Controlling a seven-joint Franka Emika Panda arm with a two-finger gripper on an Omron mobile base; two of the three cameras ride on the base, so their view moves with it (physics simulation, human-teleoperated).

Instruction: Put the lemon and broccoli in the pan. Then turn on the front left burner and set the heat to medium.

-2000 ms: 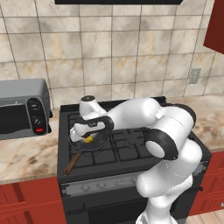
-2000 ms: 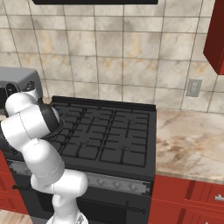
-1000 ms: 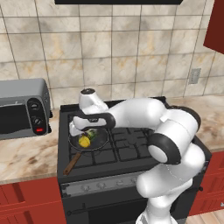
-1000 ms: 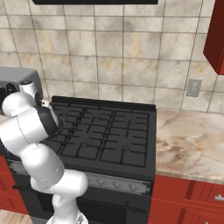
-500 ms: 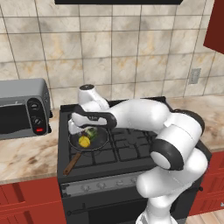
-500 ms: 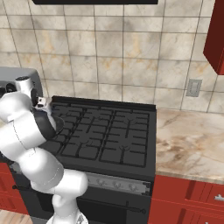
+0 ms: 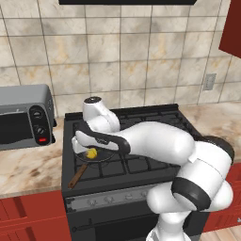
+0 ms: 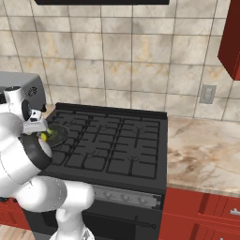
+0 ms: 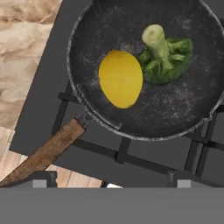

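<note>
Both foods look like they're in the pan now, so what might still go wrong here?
The wooden handle of the pan sticks out toward the stove's front edge, so the arm reaching down for a knob might bump it. The lemon lies loose beside the broccoli and may roll if the pan gets knocked.

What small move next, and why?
Probably lift the open gripper clear and head for the stove's front knobs: the lemon and broccoli both lie in the pan, so only the burner step is left.
</note>
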